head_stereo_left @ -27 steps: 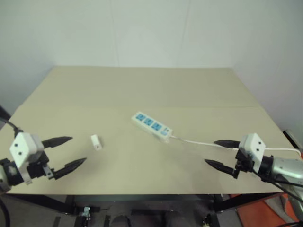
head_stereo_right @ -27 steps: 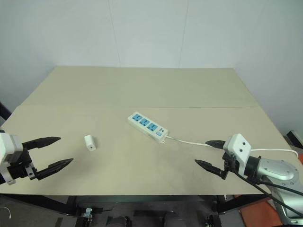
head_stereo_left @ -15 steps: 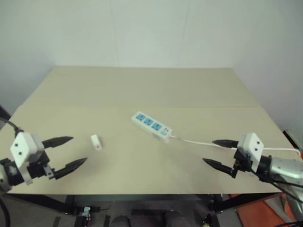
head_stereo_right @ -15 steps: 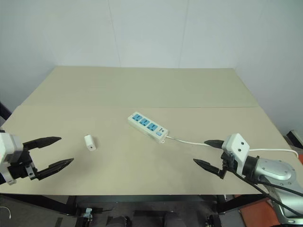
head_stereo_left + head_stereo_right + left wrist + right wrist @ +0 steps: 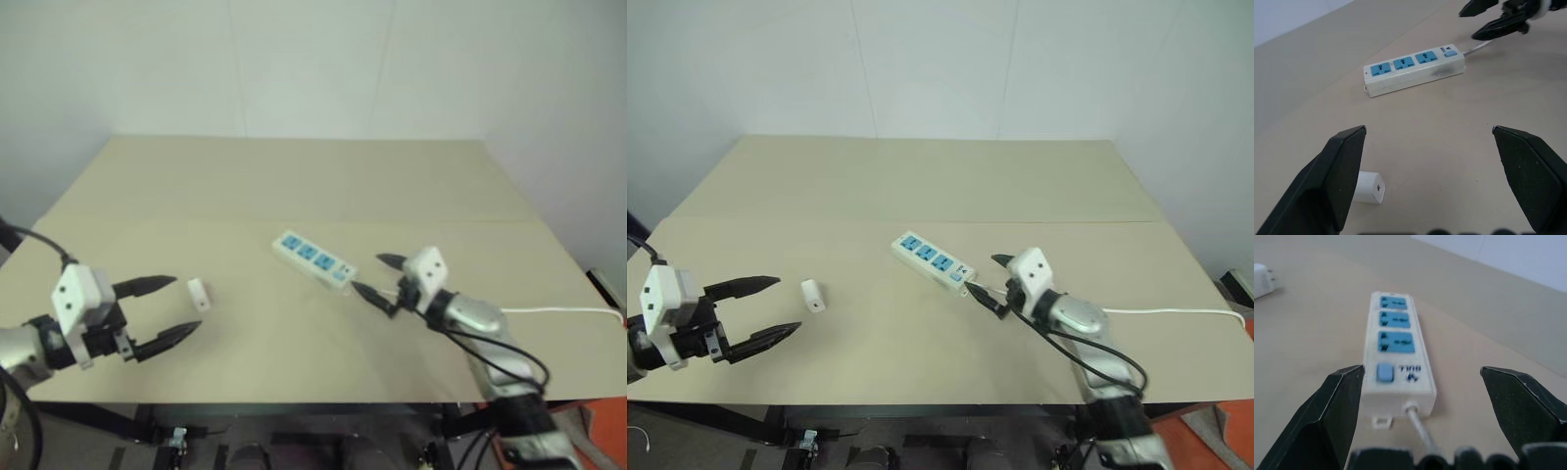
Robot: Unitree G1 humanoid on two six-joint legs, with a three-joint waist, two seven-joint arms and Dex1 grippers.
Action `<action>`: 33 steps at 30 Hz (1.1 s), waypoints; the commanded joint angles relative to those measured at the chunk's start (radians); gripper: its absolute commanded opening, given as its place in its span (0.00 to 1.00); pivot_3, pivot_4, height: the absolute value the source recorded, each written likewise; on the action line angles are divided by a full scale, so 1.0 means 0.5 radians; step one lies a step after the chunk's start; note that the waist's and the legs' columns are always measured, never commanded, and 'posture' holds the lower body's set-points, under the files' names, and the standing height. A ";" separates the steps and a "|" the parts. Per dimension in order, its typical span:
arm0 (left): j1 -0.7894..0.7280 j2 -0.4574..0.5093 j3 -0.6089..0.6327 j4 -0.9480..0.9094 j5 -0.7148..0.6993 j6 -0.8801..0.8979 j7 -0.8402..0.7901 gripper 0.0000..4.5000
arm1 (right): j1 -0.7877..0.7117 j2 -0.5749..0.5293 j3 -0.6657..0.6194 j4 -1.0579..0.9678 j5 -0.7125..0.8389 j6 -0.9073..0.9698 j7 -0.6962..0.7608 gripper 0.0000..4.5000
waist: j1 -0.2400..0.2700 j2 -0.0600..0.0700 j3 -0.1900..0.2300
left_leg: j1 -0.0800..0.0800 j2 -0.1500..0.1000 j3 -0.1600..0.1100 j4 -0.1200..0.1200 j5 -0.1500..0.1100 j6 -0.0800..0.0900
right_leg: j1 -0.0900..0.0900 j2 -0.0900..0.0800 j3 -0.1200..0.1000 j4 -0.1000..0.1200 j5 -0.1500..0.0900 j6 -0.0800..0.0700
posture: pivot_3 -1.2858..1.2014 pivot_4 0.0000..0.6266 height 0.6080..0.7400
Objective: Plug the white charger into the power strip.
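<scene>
A: Left eye view first: where does everything sit?

B: Power strip [image 5: 314, 259] lies mid-table [image 5: 294, 186], its cord [image 5: 558, 311] trailing toward 3 o'clock. White charger [image 5: 198, 294] lies loose at the strip's 8 o'clock, well apart from it.

A: And the tools?

B: Right tool [image 5: 374, 277] has its jaws spread, empty, at the strip's switch end. Left tool [image 5: 168, 309] is spread wide too, empty, just beside the charger at its 8 o'clock.

A: So which step?

B: Reaching, I'd judge; nothing is gripped yet. Next the left tool must close on the charger while the right steadies the strip.
</scene>
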 commanded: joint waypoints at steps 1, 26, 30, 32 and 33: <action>-0.031 0.044 -0.004 0.010 -0.012 -0.056 -0.021 1.00 | -0.163 0.074 0.028 0.287 -0.053 -0.175 0.004 0.99 | 0.002 0.000 0.000 | 0.000 0.000 0.000 0.000 0.000 0.000 | 0.000 0.000 -0.001 0.000 0.001 -0.002 | 0.52 0.24 1.00; -0.016 0.043 -0.037 0.072 0.020 -0.165 -0.073 1.00 | -0.455 0.326 0.129 1.063 -0.127 -0.399 0.299 0.76 | -0.091 0.001 0.000 | 0.007 0.002 -0.004 0.000 0.000 0.000 | 0.005 0.003 -0.001 0.004 0.002 -0.003 | 0.52 0.24 1.00; -0.007 0.042 -0.042 0.078 0.020 -0.170 -0.079 1.00 | -0.306 0.276 0.104 0.751 0.042 -0.369 0.544 0.76 | -0.095 0.001 0.000 | 0.006 0.002 -0.005 -0.001 0.000 0.000 | 0.005 0.003 -0.001 0.004 0.001 -0.001 | 0.52 0.24 1.00; -0.016 0.046 -0.049 0.086 0.020 -0.168 -0.080 1.00 | -0.225 0.212 0.133 0.586 0.101 -0.350 0.711 0.76 | -0.094 0.001 0.000 | 0.005 0.002 -0.005 -0.002 0.000 0.000 | 0.004 0.003 -0.002 0.003 0.000 -0.001 | 0.52 0.24 1.00; -0.021 0.047 -0.054 0.091 0.021 -0.170 -0.082 1.00 | -0.193 0.181 0.150 0.530 0.122 -0.338 0.788 0.76 | -0.092 0.002 0.001 | 0.003 0.002 -0.005 -0.002 0.000 0.000 | 0.003 0.003 -0.002 0.003 0.000 -0.001 | 0.52 0.24 1.00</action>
